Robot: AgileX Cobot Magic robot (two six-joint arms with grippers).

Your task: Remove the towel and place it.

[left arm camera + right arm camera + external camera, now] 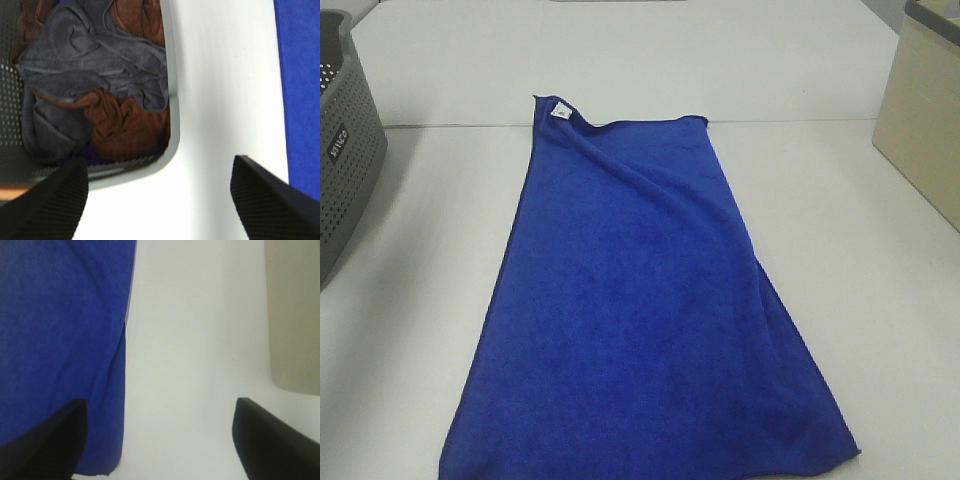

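Well, the towel (645, 310) is lying spread on the white table (850, 260), blue and plush, running from the far corner with the little white tag (561, 112) down to the near edge of the high view. It looks light and floppy to me; it would sag and drag if lifted from the middle, so a pinch at a corner or along a side hem seems the sensible place. A soft ridge runs diagonally from the tag end, so it is not quite flat.

Both grippers stand wide with nothing between the fingers. The left gripper (160, 200) hangs over bare table between the grey basket (172, 125) and the towel's side edge. The right gripper (160, 440) hangs over the towel's other edge and bare table.

Off to the left the basket holds a heap of grey and brown cloths (95, 95). A beige box (920, 120) sits at the right, apart from the towel. Nothing lies on the towel, though its near end is cut off from view.
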